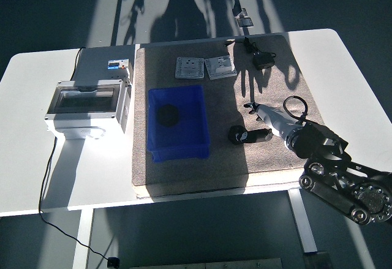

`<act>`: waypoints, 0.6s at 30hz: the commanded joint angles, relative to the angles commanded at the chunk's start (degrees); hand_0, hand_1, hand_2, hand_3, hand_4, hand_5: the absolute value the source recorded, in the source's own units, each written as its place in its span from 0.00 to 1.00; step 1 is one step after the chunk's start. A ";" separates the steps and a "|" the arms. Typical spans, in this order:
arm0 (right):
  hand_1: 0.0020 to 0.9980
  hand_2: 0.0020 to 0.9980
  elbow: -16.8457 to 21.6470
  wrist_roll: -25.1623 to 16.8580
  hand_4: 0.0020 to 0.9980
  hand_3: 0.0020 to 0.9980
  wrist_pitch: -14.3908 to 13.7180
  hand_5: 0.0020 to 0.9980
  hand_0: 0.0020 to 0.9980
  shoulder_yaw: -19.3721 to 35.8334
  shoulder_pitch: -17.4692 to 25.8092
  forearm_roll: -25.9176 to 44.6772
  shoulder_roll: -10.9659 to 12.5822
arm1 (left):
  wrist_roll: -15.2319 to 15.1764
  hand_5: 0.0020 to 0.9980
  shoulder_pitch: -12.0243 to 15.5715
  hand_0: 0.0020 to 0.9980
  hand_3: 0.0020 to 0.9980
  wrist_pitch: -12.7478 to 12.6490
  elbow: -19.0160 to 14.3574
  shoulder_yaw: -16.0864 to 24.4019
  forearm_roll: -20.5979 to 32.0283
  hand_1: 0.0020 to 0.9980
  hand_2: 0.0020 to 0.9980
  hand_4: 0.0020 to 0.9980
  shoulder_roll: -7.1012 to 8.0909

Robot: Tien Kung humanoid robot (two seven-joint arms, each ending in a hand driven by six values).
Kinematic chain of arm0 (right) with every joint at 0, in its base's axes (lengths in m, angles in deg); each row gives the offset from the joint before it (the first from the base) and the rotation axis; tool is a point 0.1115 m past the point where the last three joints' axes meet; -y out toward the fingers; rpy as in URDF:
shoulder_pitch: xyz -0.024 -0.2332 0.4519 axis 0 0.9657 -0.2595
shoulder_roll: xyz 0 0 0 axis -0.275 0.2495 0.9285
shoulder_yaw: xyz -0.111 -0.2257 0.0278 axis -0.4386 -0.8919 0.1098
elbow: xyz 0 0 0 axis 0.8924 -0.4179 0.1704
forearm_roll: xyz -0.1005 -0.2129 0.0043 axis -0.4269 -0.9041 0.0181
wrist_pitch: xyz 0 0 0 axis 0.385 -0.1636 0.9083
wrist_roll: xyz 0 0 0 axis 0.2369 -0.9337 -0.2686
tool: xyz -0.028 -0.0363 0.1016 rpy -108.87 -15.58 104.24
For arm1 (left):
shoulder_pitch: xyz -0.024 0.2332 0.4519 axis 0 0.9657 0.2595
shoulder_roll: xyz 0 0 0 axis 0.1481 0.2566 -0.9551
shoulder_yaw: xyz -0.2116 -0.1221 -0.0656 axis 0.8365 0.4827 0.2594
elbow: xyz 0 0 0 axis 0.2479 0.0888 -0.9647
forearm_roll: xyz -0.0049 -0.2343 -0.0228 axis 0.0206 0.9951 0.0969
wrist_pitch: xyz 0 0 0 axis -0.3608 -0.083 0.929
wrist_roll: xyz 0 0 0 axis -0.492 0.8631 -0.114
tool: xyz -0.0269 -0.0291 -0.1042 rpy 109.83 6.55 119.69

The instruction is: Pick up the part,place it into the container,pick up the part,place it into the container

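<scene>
A blue container [199,111] stands on the grey mat, and one dark round part [166,114] lies inside it. A second black part [237,135] rests on the mat to the container's right. My right hand [256,122] is low over the mat just right of this part. It is turned edge-on with its fingers stretched toward the far side, and its thumb [258,135] reaches to the part's right side. The hand is open and the part still lies on the mat. The left arm is out of view.
A grey electrical box [86,106] with a clear lid stands left of the mat [184,174]. Two white switch plates [188,68] [220,67] and a black adapter [263,59] with its cord lie at the mat's far edge. A black cable hangs off the table's left front.
</scene>
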 joint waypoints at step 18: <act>0.33 0.69 -3.66 -1.18 0.51 0.73 5.41 0.57 0.76 -11.25 -7.44 -1.89 -0.89 | -0.20 0.65 -0.20 0.67 0.62 0.40 0.00 0.59 -0.84 0.64 0.62 0.64 -0.20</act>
